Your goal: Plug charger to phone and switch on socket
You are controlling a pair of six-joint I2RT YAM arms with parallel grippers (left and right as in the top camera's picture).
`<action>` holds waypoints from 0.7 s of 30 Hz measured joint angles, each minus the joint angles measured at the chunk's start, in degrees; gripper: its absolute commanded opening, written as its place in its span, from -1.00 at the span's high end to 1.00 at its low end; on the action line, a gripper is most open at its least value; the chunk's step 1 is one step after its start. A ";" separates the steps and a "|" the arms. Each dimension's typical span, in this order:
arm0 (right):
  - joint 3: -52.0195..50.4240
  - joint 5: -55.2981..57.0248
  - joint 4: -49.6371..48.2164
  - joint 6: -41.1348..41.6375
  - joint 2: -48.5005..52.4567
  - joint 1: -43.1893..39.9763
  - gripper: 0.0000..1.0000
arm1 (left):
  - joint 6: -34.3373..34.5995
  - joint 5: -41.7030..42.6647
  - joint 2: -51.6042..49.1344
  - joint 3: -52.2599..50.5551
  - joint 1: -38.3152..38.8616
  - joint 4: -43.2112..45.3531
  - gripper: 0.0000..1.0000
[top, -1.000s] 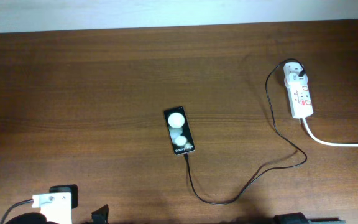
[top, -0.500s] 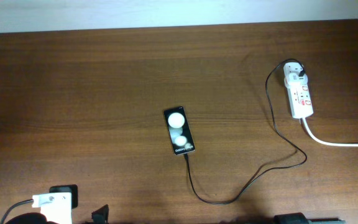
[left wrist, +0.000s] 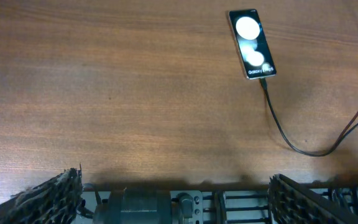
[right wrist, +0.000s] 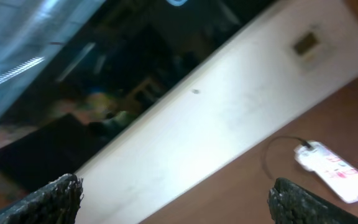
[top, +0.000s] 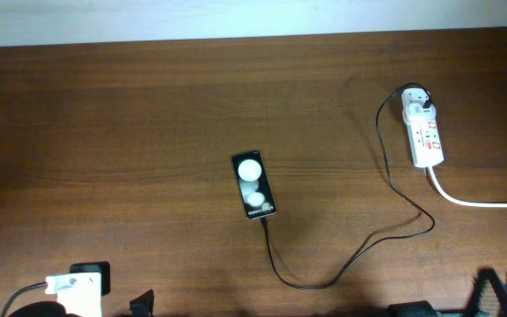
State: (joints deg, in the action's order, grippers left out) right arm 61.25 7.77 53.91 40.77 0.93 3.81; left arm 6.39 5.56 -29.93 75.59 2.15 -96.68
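Phone (top: 254, 186) lengthwise, lettered end nearward

Glossy black phone (top: 254, 186) flat, face up, charger (top: 319, 287) tip at its near end. Cable looped rightward to adapter in white socket (top: 423, 132).

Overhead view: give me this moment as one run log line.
charger: tip at phone, adapter in socket | left hand: open, empty | right hand: open, empty
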 measured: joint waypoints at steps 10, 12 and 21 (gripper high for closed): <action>-23.52 10.43 -18.51 0.09 -0.09 0.00 -0.97 | 0.00 0.00 0.00 0.00 0.00 -0.07 -0.98; -27.34 10.64 -22.43 0.15 -0.09 0.00 -0.98 | 0.00 0.00 0.00 0.00 0.00 0.00 -0.98; -44.33 11.10 -37.09 0.22 -0.20 0.00 -0.97 | 0.00 0.00 0.00 0.00 0.00 -0.02 -0.98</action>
State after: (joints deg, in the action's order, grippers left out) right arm 16.93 18.87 16.82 40.99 0.73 3.81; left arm 6.39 5.56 -29.93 75.59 2.15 -96.71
